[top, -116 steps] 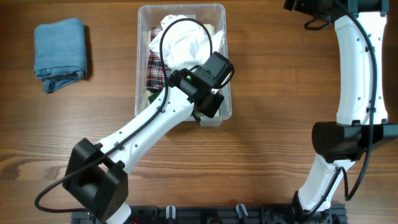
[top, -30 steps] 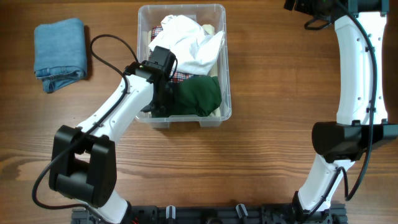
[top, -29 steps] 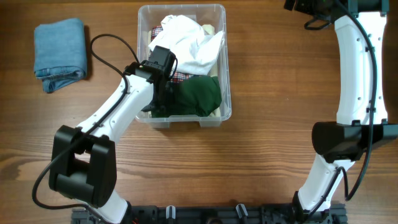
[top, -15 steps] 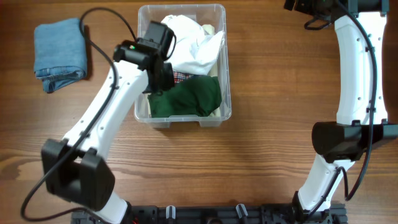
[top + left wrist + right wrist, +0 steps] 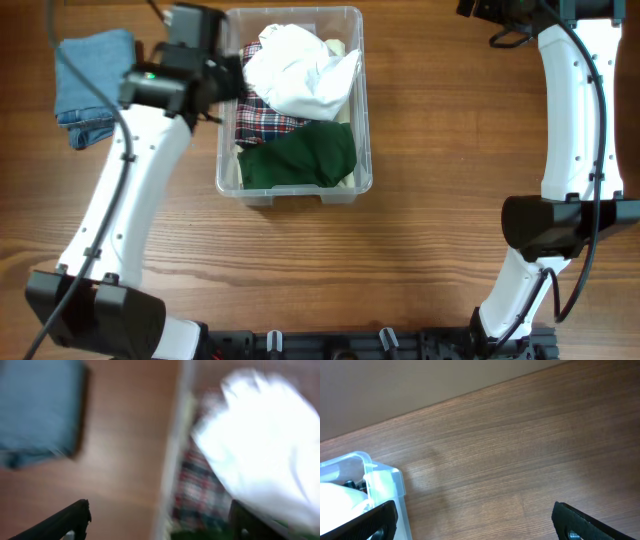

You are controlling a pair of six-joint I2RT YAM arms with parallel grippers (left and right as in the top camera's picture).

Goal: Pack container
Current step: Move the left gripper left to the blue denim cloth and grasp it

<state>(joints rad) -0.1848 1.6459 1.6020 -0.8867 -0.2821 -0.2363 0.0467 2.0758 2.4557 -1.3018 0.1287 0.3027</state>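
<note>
Hanging over the container's [image 5: 366, 120] left rim, left jaws stand apart.

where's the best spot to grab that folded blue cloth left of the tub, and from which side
Pinch the blue folded cloth at its middle, across its shorter side-to-side width, coming straight down from above. It lies flat on the table, so no edge is raised to slip under. Its layered ends show at the near end, so a central pinch likely gathers every layer.
</note>
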